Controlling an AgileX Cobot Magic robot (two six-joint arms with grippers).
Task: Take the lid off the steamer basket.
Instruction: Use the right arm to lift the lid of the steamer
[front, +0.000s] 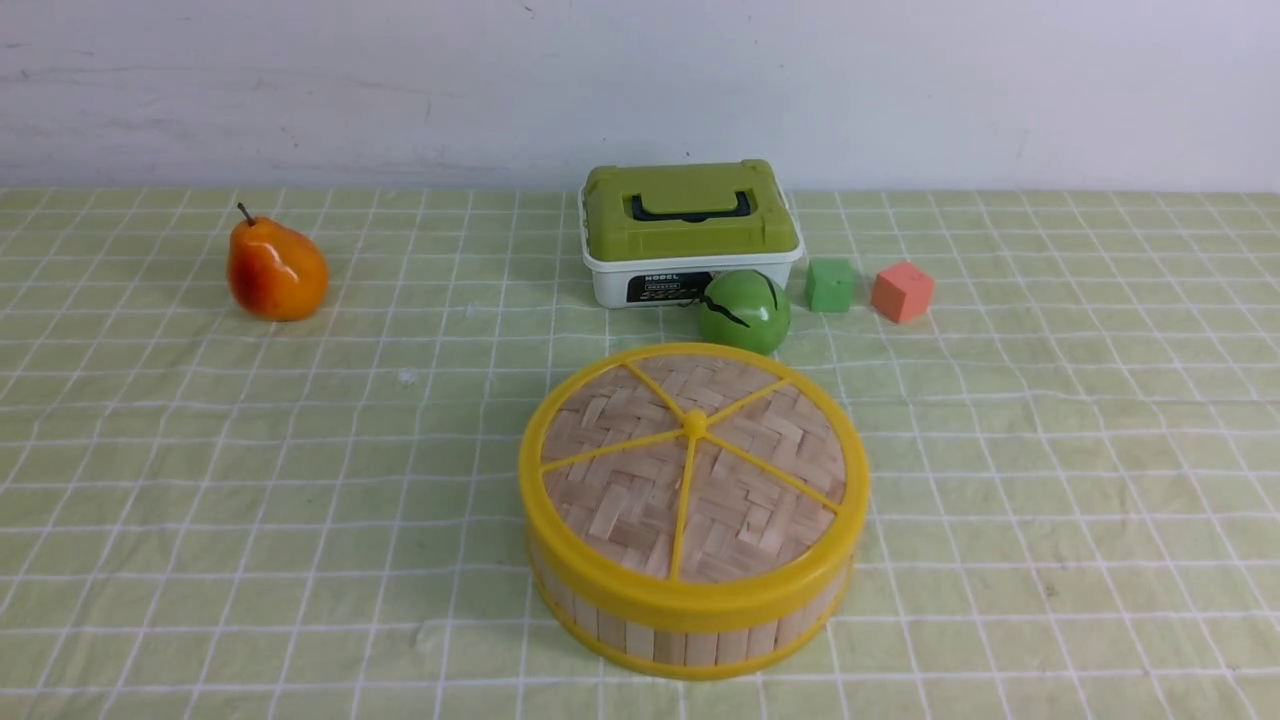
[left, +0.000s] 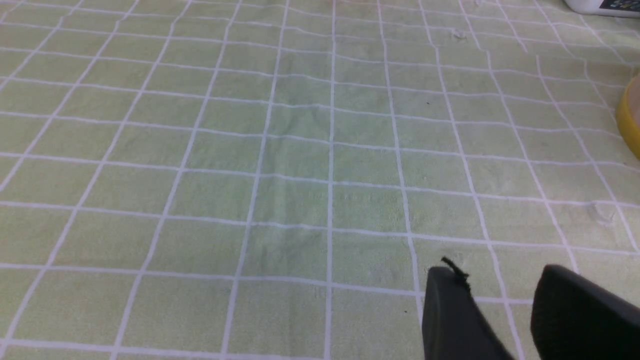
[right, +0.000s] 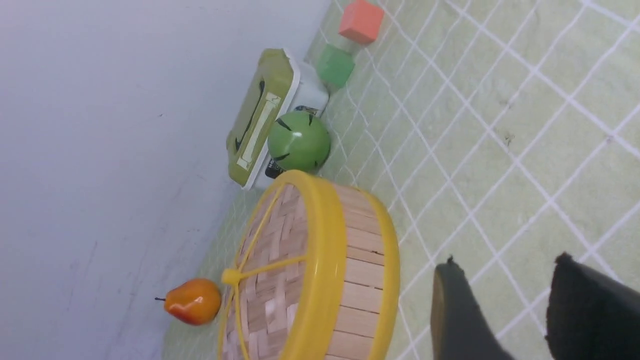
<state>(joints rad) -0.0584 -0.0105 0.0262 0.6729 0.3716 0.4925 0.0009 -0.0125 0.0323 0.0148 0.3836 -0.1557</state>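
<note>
The lid (front: 693, 465), a woven bamboo disc with yellow rim, spokes and central knob, sits closed on the steamer basket (front: 690, 632) in the middle of the table. Both also show in the right wrist view: the lid (right: 267, 280) and the basket's slatted wall (right: 362, 280). My right gripper (right: 505, 265) is open and empty, beside the basket and apart from it. My left gripper (left: 497, 272) is open and empty over bare cloth; a sliver of yellow rim (left: 629, 120) shows at that view's edge. Neither gripper shows in the front view.
A white box with a green lid (front: 690, 232) stands behind the basket, with a green ball (front: 744, 311) in front of it. A green cube (front: 831, 285) and an orange-pink cube (front: 902, 291) lie to its right. A pear (front: 275, 270) sits at the far left. Green checked cloth covers the table.
</note>
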